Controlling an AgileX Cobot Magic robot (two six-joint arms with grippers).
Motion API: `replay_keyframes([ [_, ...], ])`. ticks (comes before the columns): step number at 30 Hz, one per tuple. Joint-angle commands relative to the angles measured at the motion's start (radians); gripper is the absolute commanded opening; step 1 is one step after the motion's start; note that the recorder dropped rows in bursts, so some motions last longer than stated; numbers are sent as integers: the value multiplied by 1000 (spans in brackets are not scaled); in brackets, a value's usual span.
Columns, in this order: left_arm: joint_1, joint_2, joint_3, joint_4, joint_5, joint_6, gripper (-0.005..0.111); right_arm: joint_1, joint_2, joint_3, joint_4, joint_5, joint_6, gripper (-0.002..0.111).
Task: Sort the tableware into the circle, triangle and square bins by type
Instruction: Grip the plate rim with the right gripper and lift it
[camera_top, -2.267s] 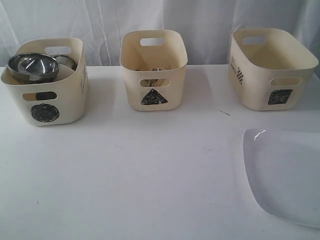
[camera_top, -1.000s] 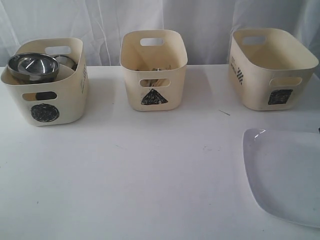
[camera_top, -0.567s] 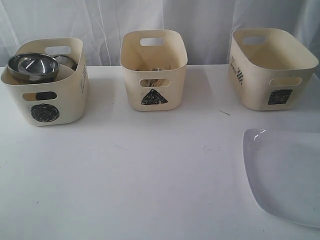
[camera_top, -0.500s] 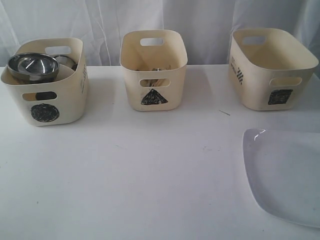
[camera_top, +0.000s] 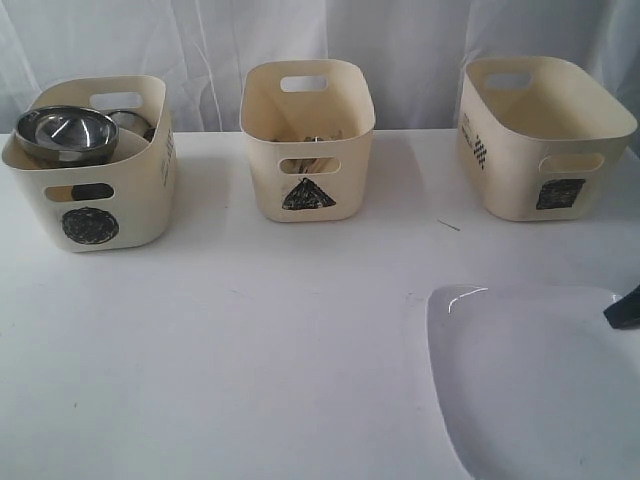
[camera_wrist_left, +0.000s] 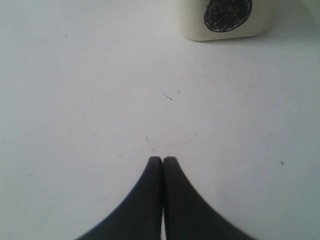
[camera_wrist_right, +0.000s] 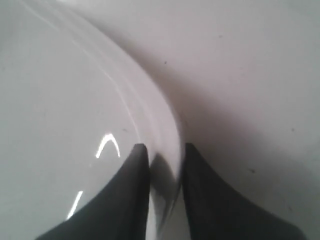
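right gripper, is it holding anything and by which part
Yes: the right gripper pinches the white plate by its rim, a finger on each side of the edge. The left gripper is shut and empty.

circle (camera_top: 90, 224), triangle (camera_top: 308, 195), square (camera_top: 560, 193), drawn on bins (camera_top: 305, 110)

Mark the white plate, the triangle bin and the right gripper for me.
white plate (camera_top: 530, 390), exterior view, on its bare flat middle.
triangle bin (camera_top: 308, 196), exterior view, on the triangle mark of its front wall.
right gripper (camera_wrist_right: 165, 148), right wrist view, midway between its fingertips, at the plate's rim.
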Motion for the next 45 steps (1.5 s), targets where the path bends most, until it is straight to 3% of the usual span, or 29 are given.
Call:
replay_keyframes([
  [1, 2, -5, 4, -7, -3, 1, 0, 30, 16, 15, -38, -194, 214, 0],
  [6, 2, -5, 4, -7, -3, 1, 0, 34, 16, 15, 32, -288, 471, 0],
  [17, 2, -5, 4, -7, -3, 1, 0, 34, 14, 15, 90, -259, 441, 0],
  [24, 2, -5, 4, -7, -3, 1, 0, 40, 16, 15, 98, -275, 300, 27],
  [27, 2, -5, 4, -7, -3, 1, 0, 56, 16, 15, 99, -333, 291, 31],
  [36, 2, -5, 4, -7, -3, 1, 0, 124, 62, 15, 56, -281, 244, 30],
  [42, 2, -5, 4, -7, -3, 1, 0, 146, 74, 15, 31, -229, 281, 0],
  [45, 2, -5, 4, -7, -3, 1, 0, 146, 70, 13, 39, -172, 310, 0],
])
